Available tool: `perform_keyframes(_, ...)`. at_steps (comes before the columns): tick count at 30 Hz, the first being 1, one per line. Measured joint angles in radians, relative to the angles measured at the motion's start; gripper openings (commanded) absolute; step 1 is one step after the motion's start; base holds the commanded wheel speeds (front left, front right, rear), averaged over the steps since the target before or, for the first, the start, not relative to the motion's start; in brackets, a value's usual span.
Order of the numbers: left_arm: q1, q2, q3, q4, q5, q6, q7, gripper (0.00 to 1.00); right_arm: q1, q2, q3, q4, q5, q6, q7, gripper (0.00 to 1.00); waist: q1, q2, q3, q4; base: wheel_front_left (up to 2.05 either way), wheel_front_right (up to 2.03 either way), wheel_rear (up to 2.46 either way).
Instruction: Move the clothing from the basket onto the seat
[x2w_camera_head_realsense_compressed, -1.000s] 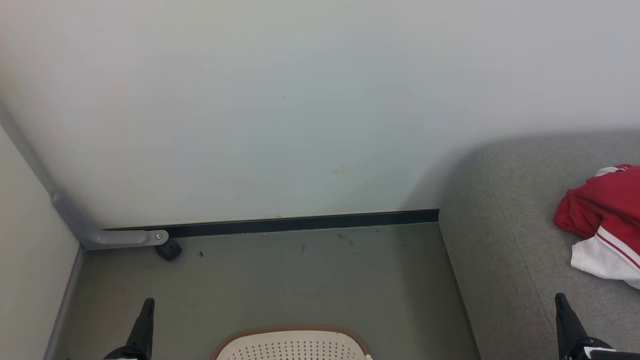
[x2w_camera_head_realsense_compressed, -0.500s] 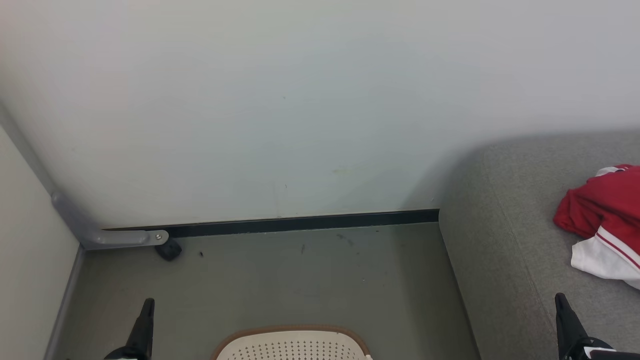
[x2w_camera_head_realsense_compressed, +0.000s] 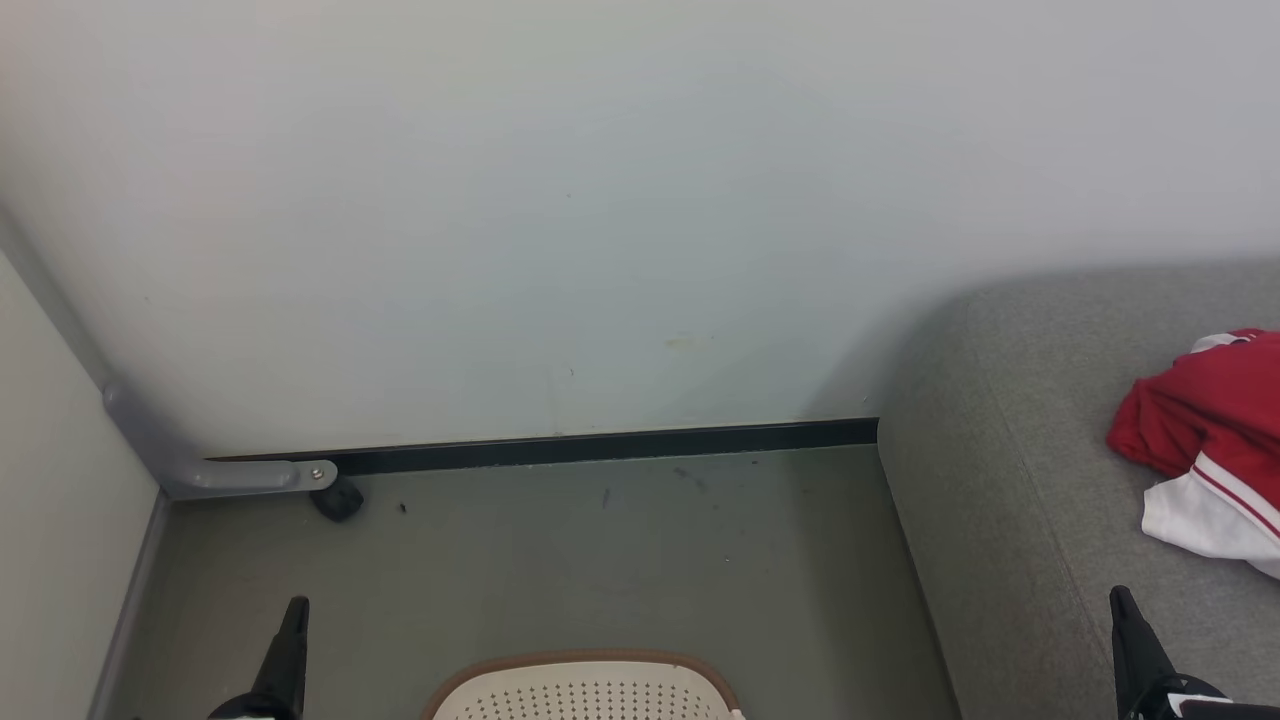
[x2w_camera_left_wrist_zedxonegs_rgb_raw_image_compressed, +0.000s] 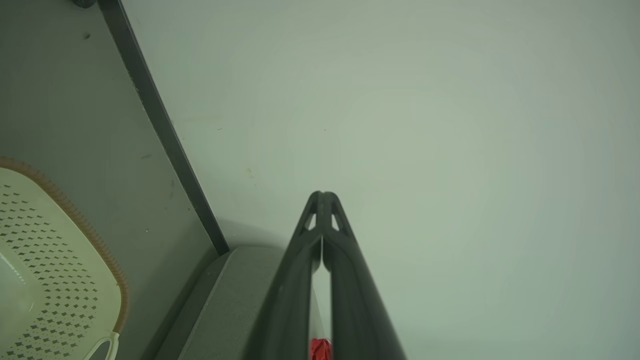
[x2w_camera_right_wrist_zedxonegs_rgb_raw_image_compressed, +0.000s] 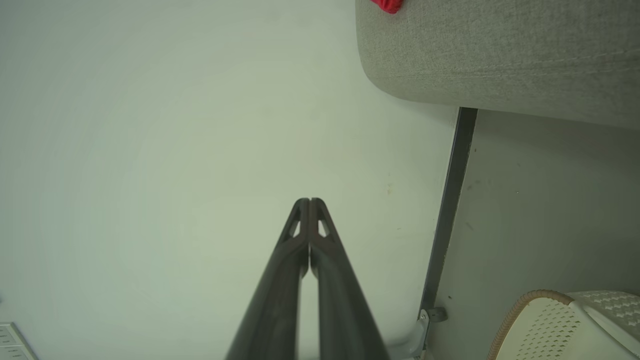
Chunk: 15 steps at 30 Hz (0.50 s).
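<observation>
The left gripper (x2w_camera_left_wrist_zedxonegs_rgb_raw_image_compressed: 323, 196) had its two dark fingers pressed together at the tips with nothing between them, and the right gripper (x2w_camera_right_wrist_zedxonegs_rgb_raw_image_compressed: 309, 202) was closed the same way and equally empty. In the head view both sat low at the bottom corners, pointing up toward the pale wall (x2w_camera_head_realsense_compressed: 600, 200), the left one over the grey floor (x2w_camera_head_realsense_compressed: 600, 560) and the right one over the near edge of the seat (x2w_camera_head_realsense_compressed: 1000, 450). Between them, at the bottom edge, lay the far end of the basket (x2w_camera_head_realsense_compressed: 585, 658), standing on the floor just beside the seat. The clothing (x2w_camera_head_realsense_compressed: 1195, 410) lay crumpled on the seat's top toward the right, red fabric bunched over a white piece with thin red stripes, well apart from the basket. The part of the basket's inside visible from the left wrist was bare perforated plastic with no fabric in it. Judged from that, the transfer looked finished or nearly so. Most of the basket's inside was out of frame, so whether a garment remained there could not be told.
</observation>
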Motion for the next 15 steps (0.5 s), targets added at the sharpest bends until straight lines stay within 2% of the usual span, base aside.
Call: perform_keyframes(15, 0.0, 0.0, 0.0, 0.0, 0.0, 0.0, 0.0, 0.0, 0.0, 0.0, 0.0, 0.0, 0.0, 0.0, 0.0, 0.0, 0.0, 0.0, 0.0, 0.0, 0.0, 0.0, 0.0)
